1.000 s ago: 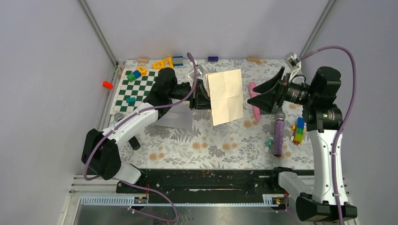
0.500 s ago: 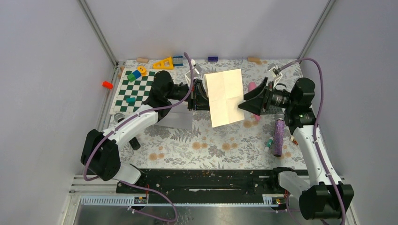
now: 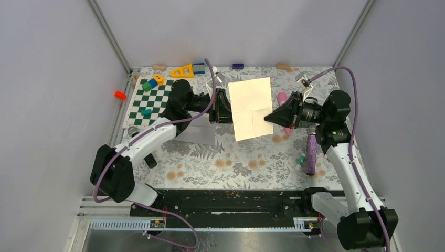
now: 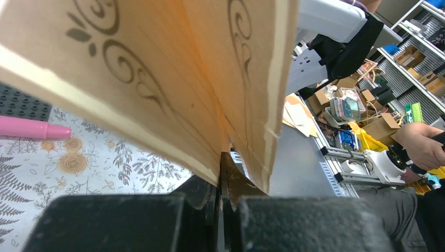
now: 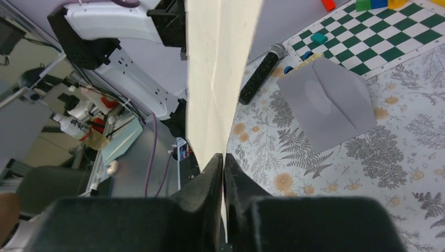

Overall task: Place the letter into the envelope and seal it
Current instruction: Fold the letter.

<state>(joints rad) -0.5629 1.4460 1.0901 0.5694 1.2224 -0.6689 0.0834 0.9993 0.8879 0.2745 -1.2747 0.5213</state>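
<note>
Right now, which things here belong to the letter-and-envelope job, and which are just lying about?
Job: cream folded paper letter, pinched by left gripper and right gripper; pale grey paper envelope.
Lying about: green-and-white checkered mat, pink marker, purple textured cylinder.

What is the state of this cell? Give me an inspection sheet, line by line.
Surface: floral cloth, lying flat.
Job's things: letter held in the air by two opposite edges; envelope flat on the cloth, letter not in it.
Clutter: chessboard with blocks at far left; pink marker and purple roller on the right.
Pincers: left pincer shut on the letter; right pincer shut on its opposite edge.
Cables: purple cable arches above the right arm; second cable follows the left arm.
Surroundings: grey walls; shelves and a person's hand beyond the cell.
</note>
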